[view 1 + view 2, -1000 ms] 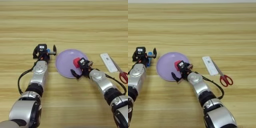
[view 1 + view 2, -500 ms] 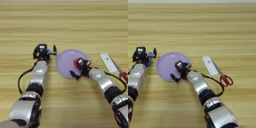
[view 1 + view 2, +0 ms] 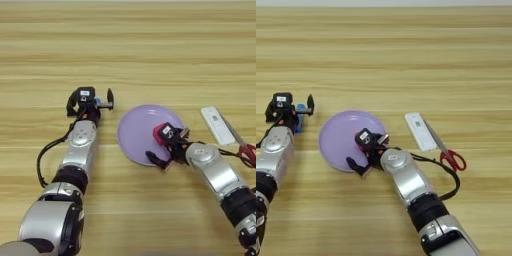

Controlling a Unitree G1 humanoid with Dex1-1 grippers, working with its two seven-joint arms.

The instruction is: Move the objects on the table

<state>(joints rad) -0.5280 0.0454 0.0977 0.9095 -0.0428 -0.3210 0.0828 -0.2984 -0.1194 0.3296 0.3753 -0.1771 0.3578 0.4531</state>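
A broad wooden table (image 3: 150, 50) fills both views, its grain running from side to side. A round lilac plate (image 3: 137, 132) lies near the middle of it, a little toward the near edge.

The right gripper (image 3: 167, 147) is seen at the plate's right-hand, near rim. Its black fingers (image 3: 154, 159) are spread apart, one low over the plate's near rim and one further up by the red cube (image 3: 161, 133), which sits just right of the plate's middle. The cube is not pinched; whether it lies against the gripper's head cannot be told. The right forearm runs off toward the near right corner of the table.

The left gripper (image 3: 95, 102) is found left of the plate and apart from it, with its fingers spread and a small, long blue object (image 3: 300, 111) seen partly beneath them, a part of it showing by the right finger (image 3: 110, 97). It cannot be told whether the blue object is touched. The left arm reaches back to the near left corner.

Toward the right edge, a white oblong bar (image 3: 216, 125) lies at a slant, apart from the plate. Just beside it on the right, red-handled scissors (image 3: 448, 152) are laid, their blades running along the bar's long side. A black cable (image 3: 448, 175) from the right arm loops under the scissor handles.
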